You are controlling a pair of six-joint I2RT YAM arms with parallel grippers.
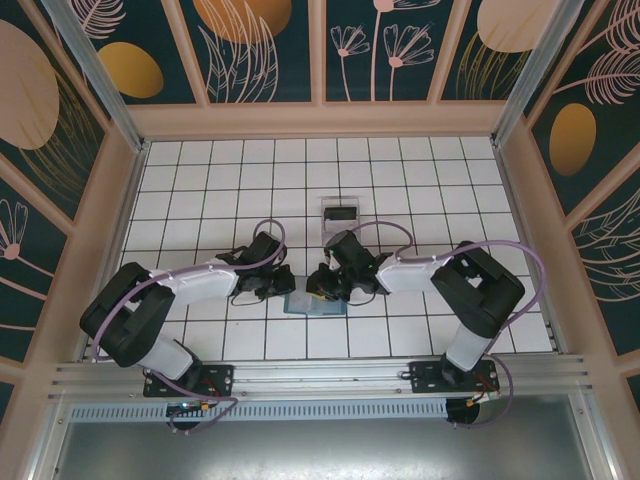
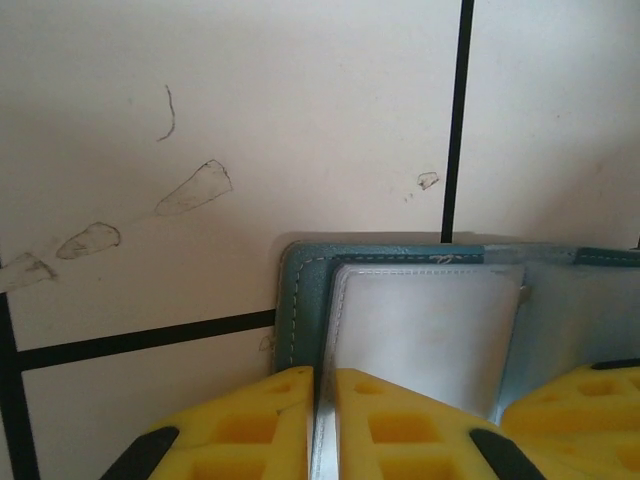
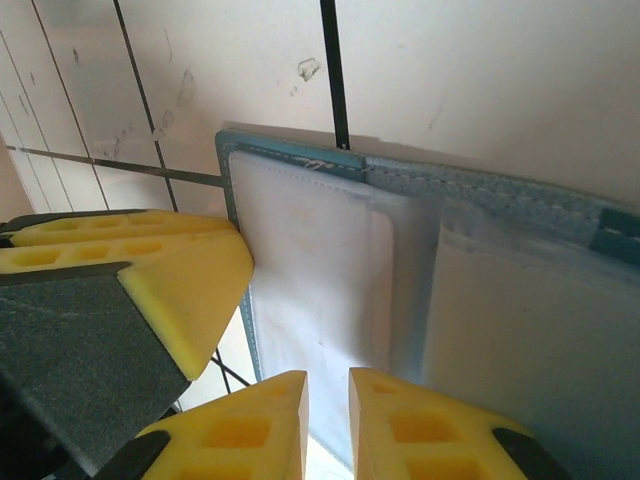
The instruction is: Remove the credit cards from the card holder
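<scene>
Two grippers at open card holder: left gripper, its 9 o'clock, clamps the clear pocket edge; right gripper, 1 o'clock, fingers barely apart, grip unclear.

Top looks down; both wrists closely share wallet.

Each arm, the left arm and the right arm, had white link shells between bulky black joint housings. A lilac cable ran along each. The fingers were yellow with square recesses, backed in black.
</scene>
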